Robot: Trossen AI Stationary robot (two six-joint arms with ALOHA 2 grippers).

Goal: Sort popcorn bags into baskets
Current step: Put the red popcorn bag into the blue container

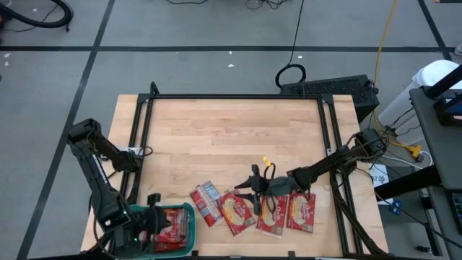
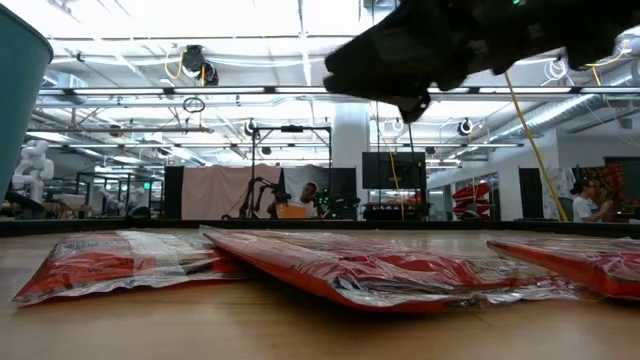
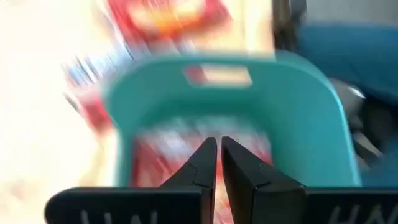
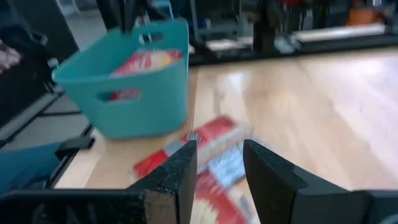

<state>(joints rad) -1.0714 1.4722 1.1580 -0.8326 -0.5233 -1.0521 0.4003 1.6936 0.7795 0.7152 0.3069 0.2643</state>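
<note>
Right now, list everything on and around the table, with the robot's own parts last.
Flat red popcorn packets on the table: four, red with yellow-cream pictures, lying in a row along the near edge of the table.
Red popcorn packets in the basket: several, number unclear, red.
Teal-green rectangular plastic basket: one, at the near left corner.
Light wooden table top: one, framed by black rails.
Large black case: one, just past the far right corner.
People: at least two, far back in the room.
Left hand: shut, empty, above the basket.
Right hand: open, empty, over the packets on the table.
</note>
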